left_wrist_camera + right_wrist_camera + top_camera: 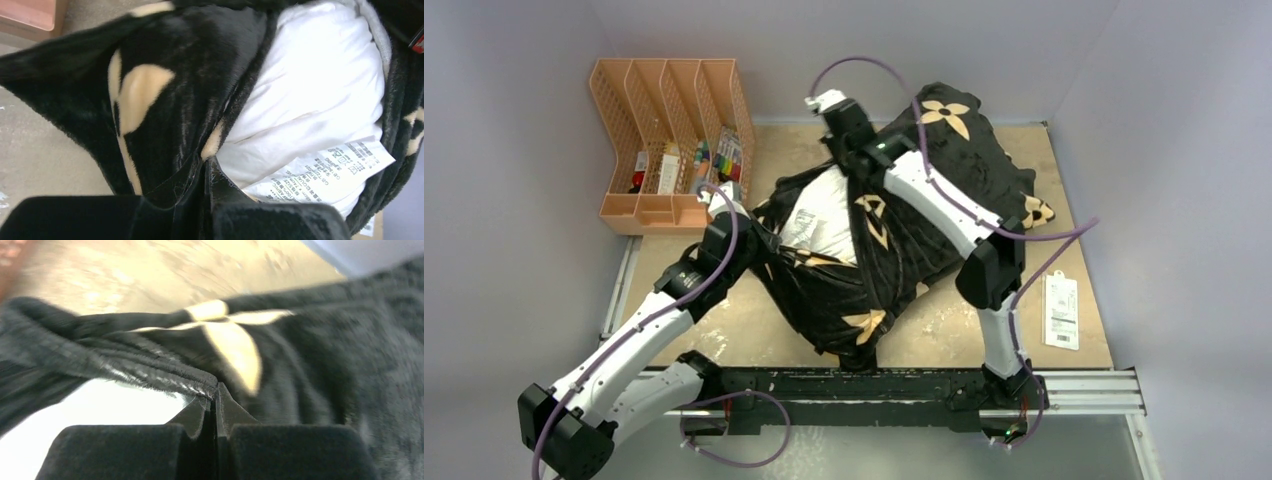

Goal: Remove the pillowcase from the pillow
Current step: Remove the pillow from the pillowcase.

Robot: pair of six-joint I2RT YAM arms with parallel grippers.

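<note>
The black plush pillowcase (944, 190) with tan flower motifs lies bunched in the middle of the table. Its open mouth faces left, and the white pillow (819, 220) bulges out of it. My left gripper (759, 228) is at the mouth's left edge, shut on the pillowcase hem (215, 145). Beside that hem are the pillow (310, 90) and its printed tag (325, 170). My right gripper (844, 160) is at the mouth's far edge, its jaws (216, 392) shut on the black hem (150, 377). The pillow (100, 410) shows white below that hem.
An orange mesh file organizer (669, 140) holding markers stands at the back left. A white printed card (1060, 310) lies at the right. The arms' mounting rail (1084, 385) runs along the near edge. Grey walls close in the sides and back.
</note>
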